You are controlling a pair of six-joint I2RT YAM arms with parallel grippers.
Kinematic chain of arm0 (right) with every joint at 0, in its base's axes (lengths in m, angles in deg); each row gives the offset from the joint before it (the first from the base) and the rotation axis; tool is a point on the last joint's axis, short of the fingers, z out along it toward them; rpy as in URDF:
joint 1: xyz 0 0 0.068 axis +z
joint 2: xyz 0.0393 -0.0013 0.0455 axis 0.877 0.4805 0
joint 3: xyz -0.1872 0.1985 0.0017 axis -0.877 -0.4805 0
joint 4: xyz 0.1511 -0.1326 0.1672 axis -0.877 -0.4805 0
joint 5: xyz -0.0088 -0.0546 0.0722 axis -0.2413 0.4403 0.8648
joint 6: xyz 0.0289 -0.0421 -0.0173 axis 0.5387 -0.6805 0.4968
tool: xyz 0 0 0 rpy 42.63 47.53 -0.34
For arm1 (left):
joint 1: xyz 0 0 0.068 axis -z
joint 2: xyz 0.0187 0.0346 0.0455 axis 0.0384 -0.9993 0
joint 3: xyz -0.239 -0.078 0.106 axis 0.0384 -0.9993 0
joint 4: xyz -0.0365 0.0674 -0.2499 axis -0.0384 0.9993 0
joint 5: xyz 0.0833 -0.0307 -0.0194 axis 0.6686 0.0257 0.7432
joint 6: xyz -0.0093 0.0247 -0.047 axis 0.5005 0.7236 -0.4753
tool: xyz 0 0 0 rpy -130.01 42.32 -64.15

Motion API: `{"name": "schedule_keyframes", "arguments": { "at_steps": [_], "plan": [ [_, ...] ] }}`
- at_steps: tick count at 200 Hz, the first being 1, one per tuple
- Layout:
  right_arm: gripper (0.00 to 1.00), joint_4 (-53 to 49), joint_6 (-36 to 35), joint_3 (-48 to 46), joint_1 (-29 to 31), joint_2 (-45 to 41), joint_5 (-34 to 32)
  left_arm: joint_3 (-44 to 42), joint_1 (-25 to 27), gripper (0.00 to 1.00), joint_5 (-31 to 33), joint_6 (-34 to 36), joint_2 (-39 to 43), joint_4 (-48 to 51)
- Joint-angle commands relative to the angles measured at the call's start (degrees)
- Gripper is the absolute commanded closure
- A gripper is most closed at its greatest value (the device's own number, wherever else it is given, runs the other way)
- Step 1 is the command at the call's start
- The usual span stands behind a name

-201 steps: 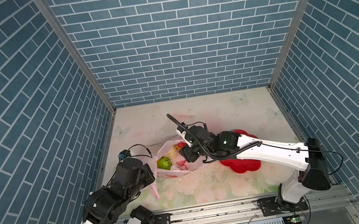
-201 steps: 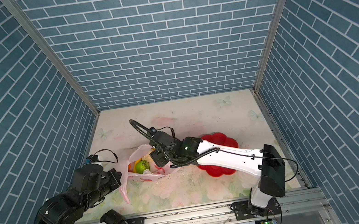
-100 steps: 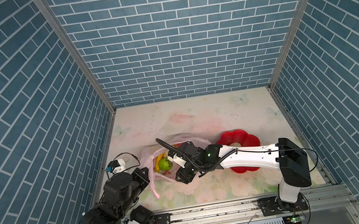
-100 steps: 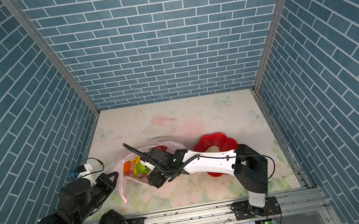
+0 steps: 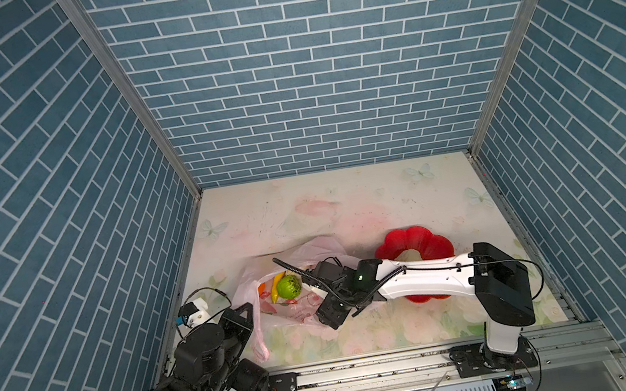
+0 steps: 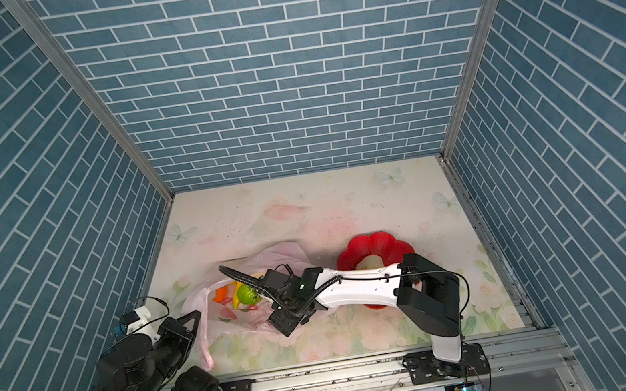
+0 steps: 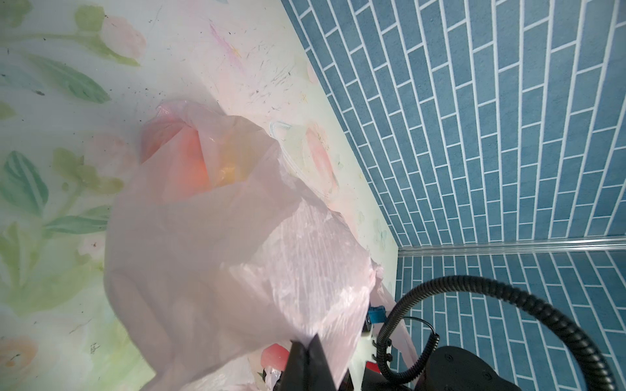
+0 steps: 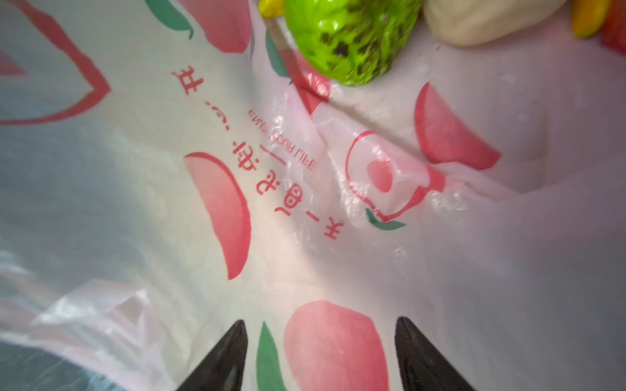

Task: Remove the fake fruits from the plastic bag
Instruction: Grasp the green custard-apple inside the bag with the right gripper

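Note:
The pink plastic bag [image 5: 299,312] lies at the table's front left in both top views, mouth open upward. Inside it show a green bumpy ball [image 5: 289,286], a yellow banana [image 5: 276,292] and an orange [image 6: 220,294]. My left gripper [image 7: 309,345] is shut on a pinch of the plastic bag [image 7: 237,254] at its left edge; the handle hangs below it. My right gripper [image 8: 320,338] is open just over the printed film, its fingertips [image 8: 233,342] apart. The green ball [image 8: 349,37] and a cream ball [image 8: 481,20] lie well beyond them.
A red flower-shaped plate [image 5: 432,242] stands to the right of the bag, partly under my right arm, with a cream ball [image 5: 408,254] in it. Blue brick walls close in on three sides. The metal rail [image 5: 371,368] runs along the front.
My right gripper has come down to the bag's mouth and somewhat toward the front edge, now over the bag's near side. The left gripper has hardly moved and stays shut at the bag's left edge.

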Motion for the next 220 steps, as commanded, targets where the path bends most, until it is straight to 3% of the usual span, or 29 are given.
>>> {"name": "schedule_keyframes", "arguments": {
  "at_steps": [1, 44, 88, 144, 191, 220],
  "plan": [
    [0.25, 0.05, 3.04, 8.45, 0.13, 3.44, -6.76, -0.97, -0.36, 1.00, -1.00, -0.58, 0.60, -0.13],
    [0.21, 4.75, 10.59, 16.06, -0.31, 10.37, -9.34, -1.03, -0.34, 1.00, -2.80, 0.41, 0.77, 0.09],
    [0.15, 4.76, 12.08, 25.19, -1.36, 17.91, -8.46, -1.73, -0.36, 1.00, -4.23, 0.47, 1.58, -0.18],
    [0.10, 3.87, 13.61, 30.39, -3.13, 24.29, -7.68, -2.11, -0.36, 1.00, -3.94, 0.52, 3.45, 2.18],
    [0.12, 3.12, 14.75, 32.16, -3.80, 27.26, -6.31, -4.22, -0.35, 1.00, -4.07, 0.14, 5.06, 2.32],
    [0.18, 3.80, 15.35, 31.79, -4.10, 27.97, -6.23, -4.53, -0.41, 1.00, -4.35, -0.11, 5.43, 1.98]
  ]
}}
